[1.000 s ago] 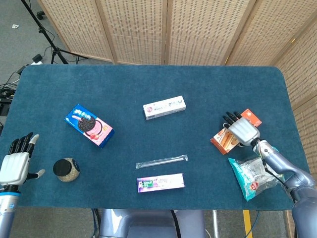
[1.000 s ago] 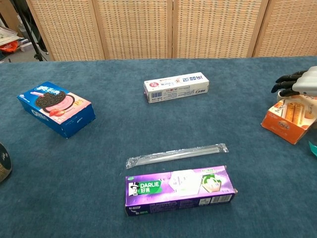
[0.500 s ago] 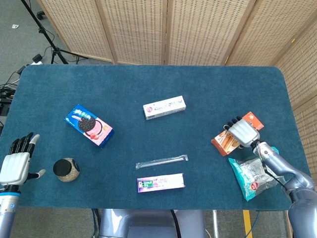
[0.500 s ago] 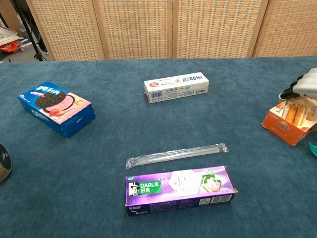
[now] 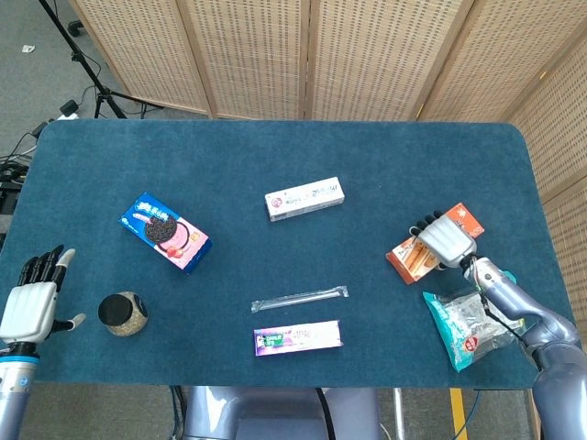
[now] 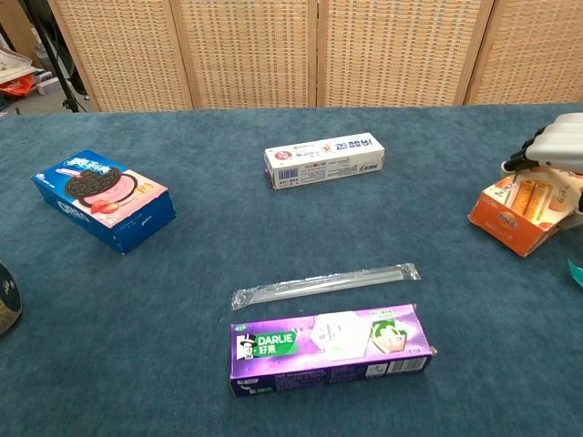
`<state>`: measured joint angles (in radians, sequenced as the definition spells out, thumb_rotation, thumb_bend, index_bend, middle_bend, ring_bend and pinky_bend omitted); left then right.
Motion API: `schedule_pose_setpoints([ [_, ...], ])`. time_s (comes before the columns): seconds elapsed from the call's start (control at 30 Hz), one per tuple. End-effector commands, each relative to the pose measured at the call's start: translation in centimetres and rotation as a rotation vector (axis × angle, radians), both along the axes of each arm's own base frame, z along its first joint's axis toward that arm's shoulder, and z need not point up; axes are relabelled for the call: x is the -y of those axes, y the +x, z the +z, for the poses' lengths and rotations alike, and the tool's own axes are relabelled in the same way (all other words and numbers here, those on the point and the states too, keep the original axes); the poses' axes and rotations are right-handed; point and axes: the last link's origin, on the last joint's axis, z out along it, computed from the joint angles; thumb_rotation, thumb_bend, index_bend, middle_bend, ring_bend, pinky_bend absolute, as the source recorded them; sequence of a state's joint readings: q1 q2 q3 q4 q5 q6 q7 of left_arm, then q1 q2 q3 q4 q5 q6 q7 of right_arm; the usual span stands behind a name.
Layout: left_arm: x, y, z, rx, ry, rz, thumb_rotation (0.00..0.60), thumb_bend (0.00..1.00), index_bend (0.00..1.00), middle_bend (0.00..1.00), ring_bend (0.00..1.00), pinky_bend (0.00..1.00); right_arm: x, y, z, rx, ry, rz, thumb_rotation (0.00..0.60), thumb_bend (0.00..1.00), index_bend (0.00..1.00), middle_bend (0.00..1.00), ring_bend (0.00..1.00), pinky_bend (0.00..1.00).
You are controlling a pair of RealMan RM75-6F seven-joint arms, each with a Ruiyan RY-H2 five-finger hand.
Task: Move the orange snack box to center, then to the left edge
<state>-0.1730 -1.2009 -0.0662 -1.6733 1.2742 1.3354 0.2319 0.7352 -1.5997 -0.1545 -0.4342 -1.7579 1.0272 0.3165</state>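
Observation:
The orange snack box (image 5: 410,257) lies near the table's right edge, seen too as the orange snack box (image 6: 515,214) in the chest view. My right hand (image 5: 445,240) lies on top of it, fingers curled over its far side, gripping it; in the chest view the right hand (image 6: 560,146) shows at the frame's right border. The hand covers the box's middle. My left hand (image 5: 27,307) hovers open over the table's front left corner, fingers apart, holding nothing.
A blue cookie box (image 5: 165,231) sits at the left, a white toothpaste box (image 5: 304,198) in the middle, a clear wrapped stick (image 5: 300,298) and a purple toothpaste box (image 5: 297,337) toward the front. A round jar (image 5: 123,313) stands front left. A teal snack bag (image 5: 468,325) lies beside my right forearm.
My right hand's fingers have curled down over the orange box, and hand and box have shifted slightly left. The left hand has not moved.

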Motion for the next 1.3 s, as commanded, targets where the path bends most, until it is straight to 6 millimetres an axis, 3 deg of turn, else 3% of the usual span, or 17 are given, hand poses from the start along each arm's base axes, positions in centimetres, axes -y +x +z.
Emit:
schedule_pose_setpoints([
  [0.03,0.1,0.2,-0.1,0.006,-0.005,-0.006,0.600,0.10,0.00,0.00,0.00,0.00,1.1,1.5,0.7,0.004,-0.024,0.025,0.600,0.10,0.67,0.52,0.42,0.40],
  [0.33,0.5,0.6,-0.4,0.024,-0.031,-0.027,0.600,0.11,0.00,0.00,0.00,0.00,2.7,5.7,2.3,0.004,-0.062,0.102,0.600,0.10,0.68,0.52,0.43,0.40],
  [0.4,0.5,0.7,-0.4,0.030,-0.035,-0.031,0.600,0.11,0.00,0.00,0.00,0.00,2.9,7.1,2.8,0.009,-0.071,0.124,0.600,0.10,0.68,0.52,0.43,0.40],
  [0.43,0.5,0.8,-0.5,0.033,-0.037,-0.037,0.600,0.11,0.00,0.00,0.00,0.00,3.4,9.2,3.1,0.037,-0.084,0.166,0.600,0.10,0.68,0.52,0.43,0.40],
  [0.57,0.6,1.0,-0.5,0.036,-0.042,-0.043,0.600,0.11,0.00,0.00,0.00,0.00,3.6,11.3,3.2,0.047,-0.084,0.180,0.600,0.10,0.68,0.52,0.43,0.40],
  [1.03,0.9,1.4,-0.6,0.079,-0.067,-0.052,0.600,0.11,0.00,0.00,0.00,0.00,3.7,20.8,0.7,0.108,-0.059,0.240,0.600,0.10,0.68,0.52,0.43,0.40],
  [1.3,1.1,1.6,-0.5,0.104,-0.076,-0.060,0.600,0.11,0.00,0.00,0.00,0.00,3.4,25.0,-1.7,0.130,-0.032,0.238,0.600,0.10,0.68,0.52,0.43,0.40],
])
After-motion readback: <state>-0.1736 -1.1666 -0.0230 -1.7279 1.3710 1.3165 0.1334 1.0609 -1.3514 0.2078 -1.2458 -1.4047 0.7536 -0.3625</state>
